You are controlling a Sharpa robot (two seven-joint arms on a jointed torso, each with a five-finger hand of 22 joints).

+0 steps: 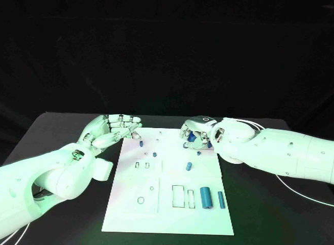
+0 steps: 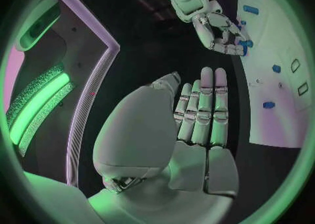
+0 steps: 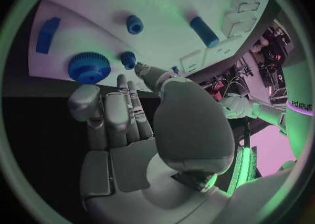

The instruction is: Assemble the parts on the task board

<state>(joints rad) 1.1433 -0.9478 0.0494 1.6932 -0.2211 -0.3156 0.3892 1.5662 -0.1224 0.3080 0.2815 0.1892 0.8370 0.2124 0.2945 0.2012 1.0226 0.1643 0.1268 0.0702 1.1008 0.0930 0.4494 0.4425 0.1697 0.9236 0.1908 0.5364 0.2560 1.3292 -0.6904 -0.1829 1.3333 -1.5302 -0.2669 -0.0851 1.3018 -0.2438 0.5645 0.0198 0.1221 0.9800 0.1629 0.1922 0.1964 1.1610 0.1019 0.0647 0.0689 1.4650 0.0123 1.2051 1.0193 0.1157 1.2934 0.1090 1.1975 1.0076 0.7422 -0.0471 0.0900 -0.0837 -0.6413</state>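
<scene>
Fingers of the left hand (image 1: pixel 108 131) lie straight and together, holding nothing, at the task board's (image 1: pixel 130 214) far left corner | right hand (image 1: pixel 198 131) fingers curl over the far edge beside a blue gear (image 3: pixel 89 67); whether they grip it cannot be told | blue cylinder (image 1: pixel 205 197) and thin pin (image 1: pixel 220 199) rest nearer the robot.

Black table (image 1: pixel 64 127); white task board (image 1: pixel 130 214) lying flat at centre
</scene>
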